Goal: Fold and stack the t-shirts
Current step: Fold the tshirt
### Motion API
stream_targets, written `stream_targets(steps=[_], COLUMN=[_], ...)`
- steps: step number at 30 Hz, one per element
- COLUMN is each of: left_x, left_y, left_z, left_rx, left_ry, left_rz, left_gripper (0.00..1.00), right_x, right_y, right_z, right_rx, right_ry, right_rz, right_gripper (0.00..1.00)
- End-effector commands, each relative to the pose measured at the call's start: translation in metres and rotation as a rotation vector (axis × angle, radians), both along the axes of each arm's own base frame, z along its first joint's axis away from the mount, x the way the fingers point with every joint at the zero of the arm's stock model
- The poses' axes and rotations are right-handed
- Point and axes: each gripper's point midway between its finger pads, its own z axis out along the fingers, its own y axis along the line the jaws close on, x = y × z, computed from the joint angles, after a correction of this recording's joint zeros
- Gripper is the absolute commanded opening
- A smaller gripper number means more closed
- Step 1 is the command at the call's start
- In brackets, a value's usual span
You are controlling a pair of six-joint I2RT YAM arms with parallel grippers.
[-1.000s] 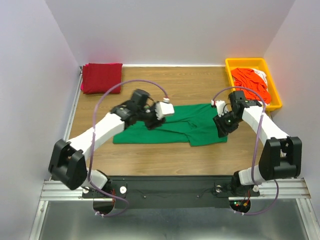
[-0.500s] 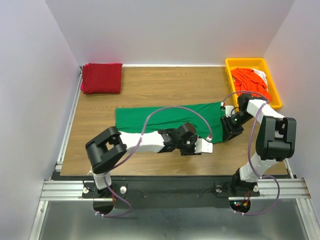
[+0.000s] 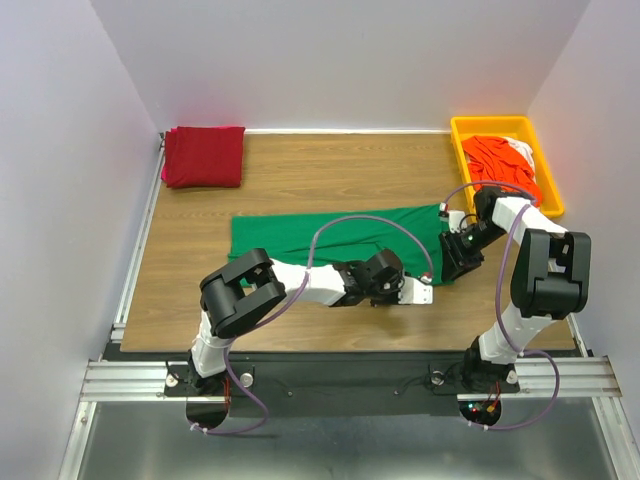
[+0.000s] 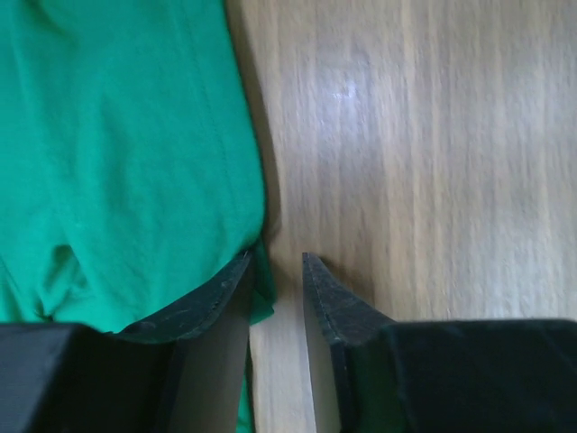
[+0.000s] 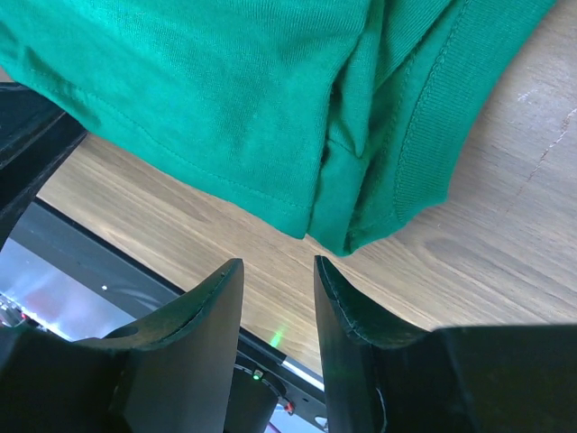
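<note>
1. While the green t-shirt (image 3: 330, 235) lies as a long folded strip ahead of both grippers, the dark red t-shirt (image 3: 204, 155) sits folded well beyond the left gripper (image 3: 425, 292). The orange-red t-shirt (image 3: 500, 160) is heaped in the yellow tray (image 3: 490, 121) beyond the right gripper (image 5: 278, 263) (most folding is left, I judge).
2. Right gripper: fingers parted, empty, the strip's corner just ahead.
3. Left gripper: fingers slightly apart, one over the hem, the other over bare table (image 3: 330, 180).
</note>
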Motion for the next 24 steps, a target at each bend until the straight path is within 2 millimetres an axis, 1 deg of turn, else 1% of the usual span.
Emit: stream_targets(steps=[1, 3, 4, 10, 14, 15, 17, 20, 21, 24], left_x=[0.008, 0.009, 0.008, 0.011, -0.001, -0.009, -0.019, -0.023, -0.024, -0.020], left_y=[-0.001, 0.001, 0.002, 0.003, 0.000, -0.002, -0.001, 0.002, 0.002, 0.002], left_z=[-0.003, 0.000, 0.006, 0.021, 0.039, 0.040, 0.045, 0.050, 0.055, 0.057], left_rx=[0.023, 0.025, 0.017, -0.008, -0.045, -0.048, -0.047, -0.043, -0.051, -0.046], left_ry=[-0.048, -0.052, -0.056, -0.077, -0.051, -0.028, -0.015, -0.028, -0.038, -0.059], left_rz=[0.013, 0.021, 0.021, 0.030, -0.023, -0.068, -0.124, -0.169, -0.175, -0.173], left_gripper=[0.39, 0.38, 0.37, 0.38, 0.38, 0.39, 0.38, 0.37, 0.37, 0.38], right_x=[0.002, 0.003, 0.003, 0.001, 0.001, 0.001, 0.001, -0.001, -0.002, -0.002], right_y=[0.002, 0.001, 0.001, 0.002, 0.002, 0.002, 0.002, 0.003, 0.003, 0.004], right_z=[0.009, 0.009, 0.010, 0.008, 0.008, 0.009, 0.008, 0.009, 0.008, 0.008], right_rx=[0.020, 0.017, 0.017, 0.024, 0.026, 0.025, 0.025, 0.029, 0.028, 0.030], right_ry=[-0.007, -0.012, -0.015, -0.008, -0.007, -0.010, -0.009, -0.006, -0.005, -0.007], right_rz=[-0.006, -0.004, -0.003, 0.001, 0.000, 0.000, 0.000, 0.000, 0.002, 0.001], right_gripper=[0.43, 0.43, 0.43, 0.43, 0.43, 0.43, 0.43, 0.43, 0.43, 0.43])
